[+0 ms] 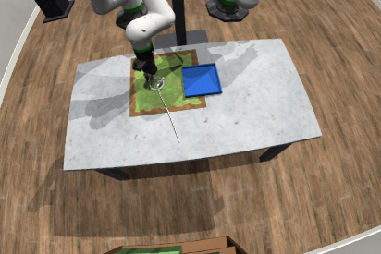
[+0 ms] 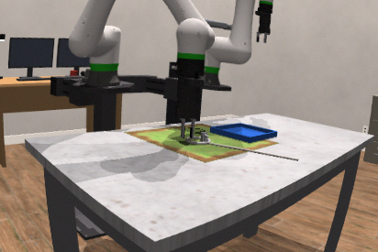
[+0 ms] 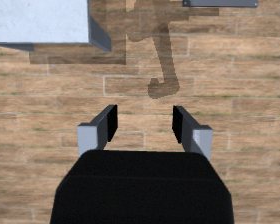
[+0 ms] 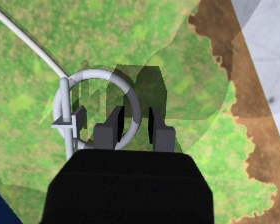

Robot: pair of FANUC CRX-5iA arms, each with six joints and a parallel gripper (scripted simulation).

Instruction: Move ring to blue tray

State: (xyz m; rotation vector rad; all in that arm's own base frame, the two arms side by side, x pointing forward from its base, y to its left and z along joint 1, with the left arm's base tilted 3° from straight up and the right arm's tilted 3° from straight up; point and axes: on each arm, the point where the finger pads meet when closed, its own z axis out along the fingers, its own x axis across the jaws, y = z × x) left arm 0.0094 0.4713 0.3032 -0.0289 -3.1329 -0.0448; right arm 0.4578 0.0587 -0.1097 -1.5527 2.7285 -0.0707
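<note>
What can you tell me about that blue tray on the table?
The blue tray is a shallow, open-topped box, nearly square, with a flat floor and low straight walls. It looks like smooth plastic. It sits upright on the table, at one edge of the green and brown mat. Nothing lies inside it, and neither gripper touches it.

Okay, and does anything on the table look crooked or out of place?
Nothing is spilled or damaged that I can see. The green and brown patterned mat is partly under the shallow blue square tray, which could look untidy.
</note>
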